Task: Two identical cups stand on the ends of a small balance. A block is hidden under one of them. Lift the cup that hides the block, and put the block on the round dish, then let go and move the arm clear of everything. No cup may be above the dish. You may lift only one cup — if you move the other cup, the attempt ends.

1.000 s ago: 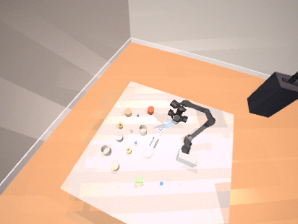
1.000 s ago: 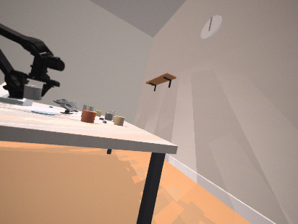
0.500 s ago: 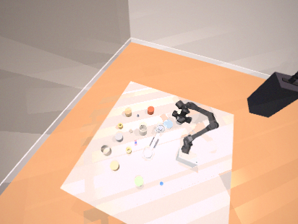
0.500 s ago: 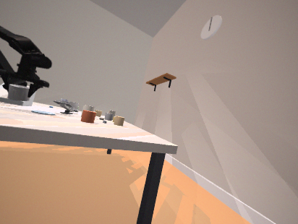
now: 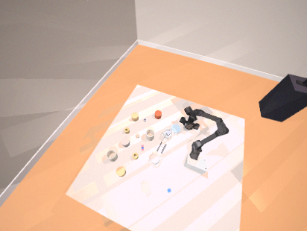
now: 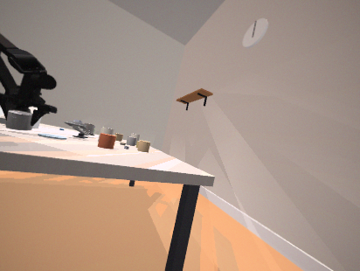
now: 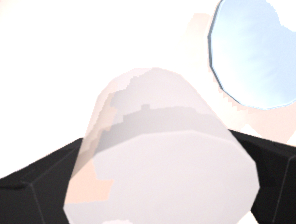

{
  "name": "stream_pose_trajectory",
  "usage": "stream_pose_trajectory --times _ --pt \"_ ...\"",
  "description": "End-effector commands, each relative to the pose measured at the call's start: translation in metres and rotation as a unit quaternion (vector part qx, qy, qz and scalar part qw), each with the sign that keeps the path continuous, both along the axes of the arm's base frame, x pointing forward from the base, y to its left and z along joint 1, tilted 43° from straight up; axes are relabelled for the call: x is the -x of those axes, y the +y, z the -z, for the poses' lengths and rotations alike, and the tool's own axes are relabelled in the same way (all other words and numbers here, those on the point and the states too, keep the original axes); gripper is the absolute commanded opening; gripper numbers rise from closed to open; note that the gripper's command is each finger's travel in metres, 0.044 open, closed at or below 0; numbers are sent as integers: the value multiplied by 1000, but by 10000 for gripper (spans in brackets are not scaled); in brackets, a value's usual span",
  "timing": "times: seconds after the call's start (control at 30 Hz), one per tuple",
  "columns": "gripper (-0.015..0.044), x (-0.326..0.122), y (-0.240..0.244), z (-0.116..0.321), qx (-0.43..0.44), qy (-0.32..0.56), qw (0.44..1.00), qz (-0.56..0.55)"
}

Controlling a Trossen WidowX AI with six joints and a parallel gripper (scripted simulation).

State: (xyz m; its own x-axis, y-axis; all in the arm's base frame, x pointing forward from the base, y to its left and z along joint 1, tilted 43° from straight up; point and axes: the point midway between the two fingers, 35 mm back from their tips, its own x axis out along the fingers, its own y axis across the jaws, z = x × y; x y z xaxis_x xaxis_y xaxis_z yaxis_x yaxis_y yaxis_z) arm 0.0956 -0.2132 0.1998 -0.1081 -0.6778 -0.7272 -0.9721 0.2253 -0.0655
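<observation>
My gripper [image 5: 189,125] [image 6: 19,119] [image 7: 151,139] is shut on a grey cup [image 5: 188,127] [image 6: 18,121] [image 7: 172,177], low at the table top; whether it touches the table I cannot tell. The pale blue round dish [image 5: 176,128] [image 6: 52,136] [image 7: 255,55] lies beside the cup, apart from it, with nothing seen on it. The balance [image 6: 79,128] stands beyond the dish. Its near pan [image 5: 164,135] bears a small dark-topped block [image 5: 168,133], uncovered. A pale round shape [image 5: 154,159] at the other end looks like the second cup, washed out by light.
A red cup [image 5: 158,115] [image 6: 107,141] stands left of the dish. A grey cup [image 5: 150,135] stands beyond the balance's near end. Yellow cups [image 5: 135,117] [image 6: 143,146], rings [image 5: 127,130] and other small things stand farther left. A blue disc [image 5: 169,190] lies toward the front.
</observation>
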Motion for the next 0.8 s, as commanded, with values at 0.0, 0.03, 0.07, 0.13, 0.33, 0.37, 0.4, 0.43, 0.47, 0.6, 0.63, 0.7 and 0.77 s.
stream_pose_trajectory --times 0.0,0.03,0.07,0.13,0.33,0.37,0.4,0.43,0.47,0.6,0.63,0.7,0.77 --pt "0 0 -3 3 0 -1 1000 -3" --pt "0 0 -4 4 0 -1 1000 -3" --pt "0 0 -5 5 0 -1 1000 -3" --pt "0 1 -7 8 0 -1 1000 -3" --pt "52 2 -9 9 2 -1 1000 0" --pt "79 2 -9 9 2 -1 1000 0" --pt "105 2 -9 9 2 -1 1000 0" --pt "131 2 -9 9 2 -1 1000 0" --pt "157 2 -9 9 2 -1 1000 0" --pt "262 2 -9 9 2 -1 1000 0" --pt "289 2 -9 9 2 -1 1000 0" --pt "341 2 -9 9 2 -1 1000 0" --pt "394 2 -9 9 2 -1 1000 0"
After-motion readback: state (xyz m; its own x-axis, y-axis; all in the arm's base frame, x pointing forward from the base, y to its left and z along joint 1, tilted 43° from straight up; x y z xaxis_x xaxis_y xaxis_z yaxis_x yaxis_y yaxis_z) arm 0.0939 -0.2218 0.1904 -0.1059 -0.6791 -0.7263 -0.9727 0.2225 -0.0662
